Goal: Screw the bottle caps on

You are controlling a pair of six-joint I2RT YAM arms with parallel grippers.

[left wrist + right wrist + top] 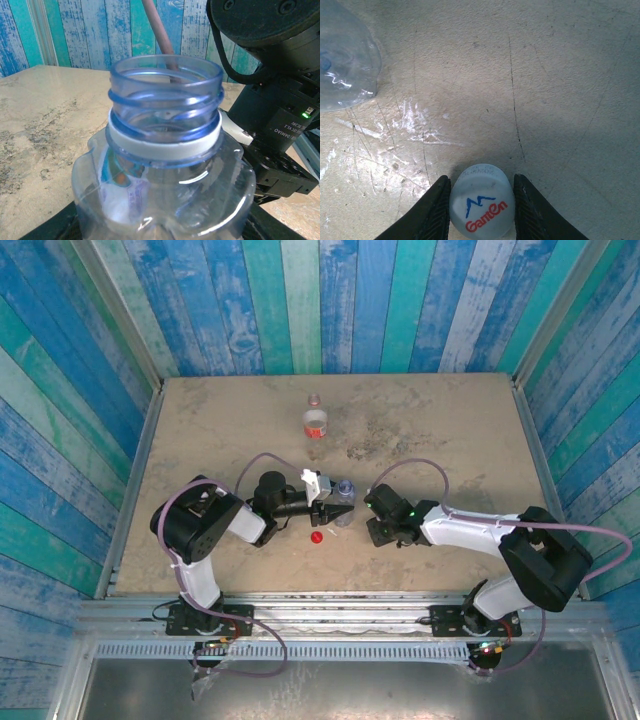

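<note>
My left gripper (333, 510) is shut on the plain bluish bottle (165, 165), which it holds at the body. The bottle's threaded neck (166, 95) is open and bare above a white ring. My right gripper (481, 210) sits low on the table with its fingers (436, 210) against both sides of the white cap (481, 202), which has red and blue print and rests on the tabletop. The red cap (317, 536) lies loose on the table just in front of the left gripper. The bottle with the red-and-white label (315, 423) stands upright farther back.
The right arm's wrist (270, 75) hangs close to the held bottle's right side. Blue and teal plank walls (320, 300) enclose the beige table (450, 420) on three sides. Part of the bluish bottle (342, 60) shows at the right wrist view's upper left.
</note>
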